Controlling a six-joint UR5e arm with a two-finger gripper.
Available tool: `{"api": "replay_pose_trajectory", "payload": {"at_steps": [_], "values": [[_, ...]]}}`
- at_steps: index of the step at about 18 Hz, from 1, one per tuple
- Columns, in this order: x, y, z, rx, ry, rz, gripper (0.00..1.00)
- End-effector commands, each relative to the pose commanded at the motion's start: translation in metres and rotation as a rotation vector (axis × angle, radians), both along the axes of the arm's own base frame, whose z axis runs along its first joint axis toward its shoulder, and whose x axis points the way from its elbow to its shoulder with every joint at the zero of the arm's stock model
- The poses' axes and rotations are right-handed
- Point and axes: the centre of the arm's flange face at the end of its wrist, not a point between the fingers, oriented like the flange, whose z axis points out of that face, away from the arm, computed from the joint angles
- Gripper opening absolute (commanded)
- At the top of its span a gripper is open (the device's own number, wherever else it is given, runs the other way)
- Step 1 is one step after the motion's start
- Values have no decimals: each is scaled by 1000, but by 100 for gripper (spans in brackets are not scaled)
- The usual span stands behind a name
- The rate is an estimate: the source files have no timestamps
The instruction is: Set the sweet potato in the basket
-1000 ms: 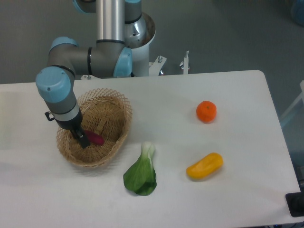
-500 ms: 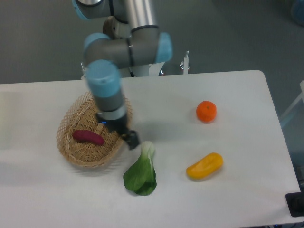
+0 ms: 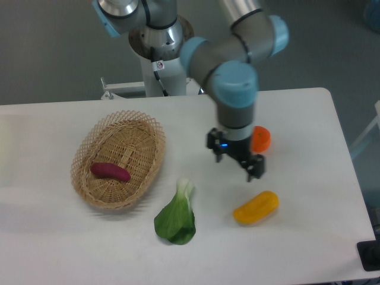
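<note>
The reddish-purple sweet potato lies inside the light tan wicker basket, on its floor toward the left front. My gripper is far to the right of the basket, above the white table between the orange fruit and the yellow vegetable. Its two dark fingers are spread apart and hold nothing.
A round orange fruit sits just right of the gripper, partly hidden by the wrist. A yellow-orange curved vegetable lies below the gripper. A green bok choy lies in front of the basket. The table's right edge runs near x 600.
The arm has swung right, from the basket across the bok choy to a spot near the orange fruit. The sweet potato stays in the basket, let go a second ago.
</note>
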Motion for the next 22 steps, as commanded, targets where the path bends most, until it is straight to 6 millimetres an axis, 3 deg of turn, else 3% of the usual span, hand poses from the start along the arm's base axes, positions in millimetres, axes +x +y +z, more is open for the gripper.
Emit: {"api": "replay_pose_trajectory", "payload": {"at_steps": [5,7,13,22], "values": [[-62,-24,2,-22,-22,4,100],[-73,-35,2,-33,-32,-11,100],[-81,-42,-11,-50,-44,-36,100],[-81,-42,-11,-50,-44,-36,100]]}}
